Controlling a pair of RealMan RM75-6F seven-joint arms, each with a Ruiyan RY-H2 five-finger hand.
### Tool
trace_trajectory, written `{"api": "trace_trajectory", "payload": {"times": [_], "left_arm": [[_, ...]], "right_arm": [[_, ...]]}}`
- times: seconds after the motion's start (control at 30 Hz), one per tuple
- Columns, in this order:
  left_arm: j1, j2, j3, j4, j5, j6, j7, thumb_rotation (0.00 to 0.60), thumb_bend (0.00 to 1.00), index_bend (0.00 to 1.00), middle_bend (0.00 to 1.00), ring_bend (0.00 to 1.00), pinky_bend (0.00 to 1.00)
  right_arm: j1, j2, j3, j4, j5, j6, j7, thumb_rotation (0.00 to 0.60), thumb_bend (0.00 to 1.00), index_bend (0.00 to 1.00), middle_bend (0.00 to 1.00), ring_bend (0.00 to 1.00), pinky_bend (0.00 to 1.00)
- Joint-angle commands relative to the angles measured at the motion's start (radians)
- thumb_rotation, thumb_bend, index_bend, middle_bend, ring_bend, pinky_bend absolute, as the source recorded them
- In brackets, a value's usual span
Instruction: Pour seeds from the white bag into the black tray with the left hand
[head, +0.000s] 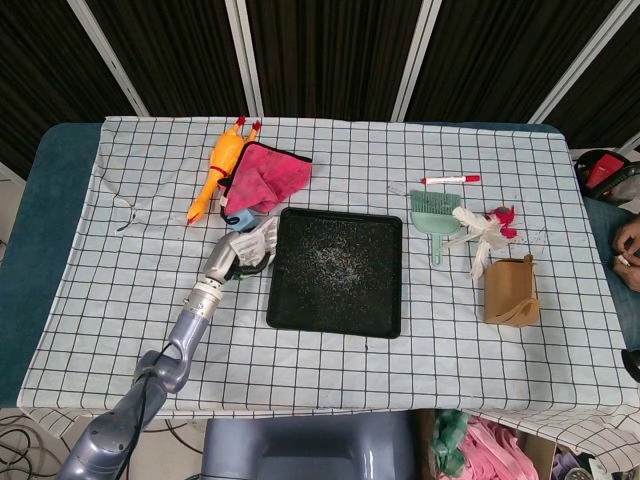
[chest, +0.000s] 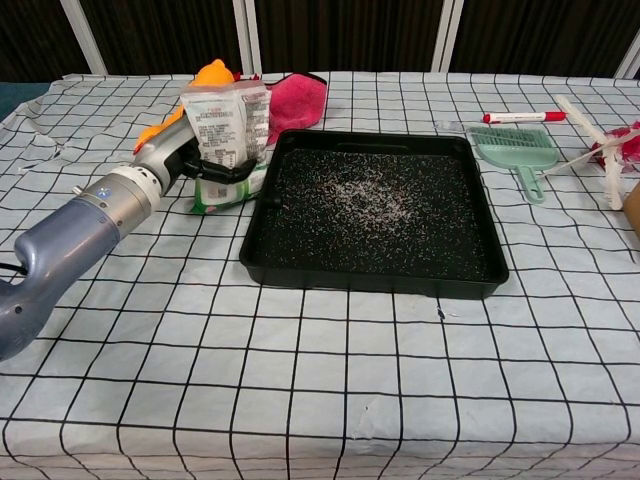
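My left hand (chest: 205, 165) grips the white seed bag (chest: 229, 135) and keeps it upright, just left of the black tray (chest: 300, 272). In the head view the left hand (head: 232, 262) and the bag (head: 257, 243) sit at the tray's (head: 285, 310) upper left corner. Light seeds (chest: 372, 198) lie scattered over the tray floor. The bag's bottom rests on or just above the cloth; I cannot tell which. My right hand shows in neither view.
A yellow rubber chicken (head: 218, 168) and a pink cloth (head: 265, 176) lie behind the bag. Right of the tray are a green dustpan (head: 434, 216), a red marker (head: 450, 180), a feather toy (head: 485, 229) and a brown pouch (head: 510, 291).
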Motion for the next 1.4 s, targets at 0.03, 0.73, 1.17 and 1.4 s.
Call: {"api": "trace_trajectory", "payload": {"times": [0.03, 0.73, 1.17, 1.4], "left_arm": [[0.005, 0.004, 0.017, 0.003, 0.014, -0.017, 0.006, 0.600, 0.38, 0.36, 0.36, 0.21, 0.32], [0.042, 0.073, 0.036, -0.080, 0.032, 0.024, 0.038, 0.600, 0.30, 0.16, 0.14, 0.01, 0.08], [0.058, 0.154, 0.029, -0.251, 0.044, 0.112, 0.129, 0.600, 0.30, 0.17, 0.14, 0.01, 0.08], [0.092, 0.236, 0.023, -0.427, 0.057, 0.200, 0.217, 0.600, 0.30, 0.16, 0.11, 0.00, 0.06]], "right_arm": [[-0.001, -0.001, 0.001, 0.001, 0.000, 0.002, 0.000, 0.600, 0.19, 0.27, 0.04, 0.15, 0.30], [0.001, -0.012, 0.004, 0.003, -0.009, 0.014, -0.006, 0.600, 0.19, 0.27, 0.04, 0.15, 0.29], [-0.006, -0.008, 0.004, -0.012, -0.019, 0.032, -0.009, 0.600, 0.19, 0.27, 0.04, 0.15, 0.29], [-0.010, -0.004, 0.006, -0.014, -0.019, 0.035, 0.001, 0.600, 0.19, 0.27, 0.04, 0.15, 0.29]]}}
